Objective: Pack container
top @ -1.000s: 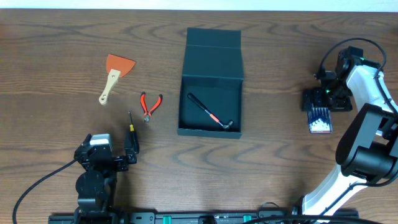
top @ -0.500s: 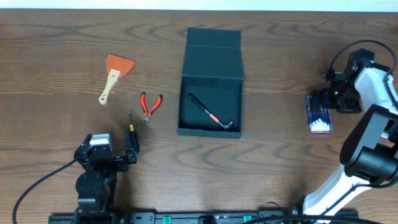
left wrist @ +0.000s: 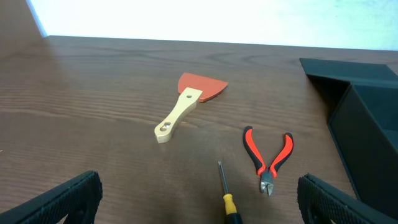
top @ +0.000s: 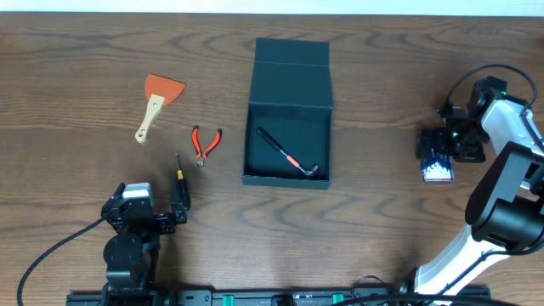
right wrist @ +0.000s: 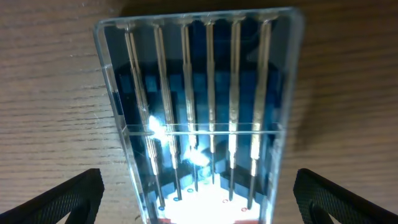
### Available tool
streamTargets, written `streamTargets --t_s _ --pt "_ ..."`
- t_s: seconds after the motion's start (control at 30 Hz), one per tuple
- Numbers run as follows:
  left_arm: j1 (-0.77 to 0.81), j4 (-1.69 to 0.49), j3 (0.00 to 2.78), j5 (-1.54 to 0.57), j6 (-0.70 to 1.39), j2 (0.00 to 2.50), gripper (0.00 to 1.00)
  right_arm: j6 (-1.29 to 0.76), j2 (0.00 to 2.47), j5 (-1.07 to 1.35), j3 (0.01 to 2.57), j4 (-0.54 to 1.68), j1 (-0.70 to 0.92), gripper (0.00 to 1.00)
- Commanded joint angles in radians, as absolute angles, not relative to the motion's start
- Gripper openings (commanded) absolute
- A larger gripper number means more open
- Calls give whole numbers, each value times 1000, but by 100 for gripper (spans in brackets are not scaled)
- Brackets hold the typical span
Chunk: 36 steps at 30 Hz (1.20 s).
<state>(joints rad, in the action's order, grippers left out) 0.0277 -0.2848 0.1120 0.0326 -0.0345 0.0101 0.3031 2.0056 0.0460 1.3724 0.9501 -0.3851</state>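
Dark teal container [top: 291, 85] open on the table [top: 374, 212], lid flap laid back toward the far edge.
Left of it lie scraper [top: 157, 102], pliers [top: 205, 143] and screwdriver [top: 179, 170], the left fingers [left wrist: 68, 199] spread wide nearest the screwdriver; well right, across bare wood, the right fingers [right wrist: 68, 196] stand apart either side of a bit case [right wrist: 199, 124].

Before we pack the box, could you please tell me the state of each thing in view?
Box: open, lid folded back, standing on the table.
Hammer: lying inside the box.
Scraper: flat on the table, outside.
Pliers: flat on the table, handles apart.
Screwdriver: flat on the table.
Bit case: flat on the table, bits inside.
Left gripper: open, empty.
Right gripper: open, empty.
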Motion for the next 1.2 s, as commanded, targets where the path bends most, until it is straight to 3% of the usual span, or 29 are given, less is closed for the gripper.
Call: streamTargets --t_s 0.0,1.17 --pt "24 -306 101 33 -48 4 98 304 2009 62 1347 933 -383 99" --pt "24 -306 101 33 -48 4 99 273 2009 -5 1332 931 -378 99"
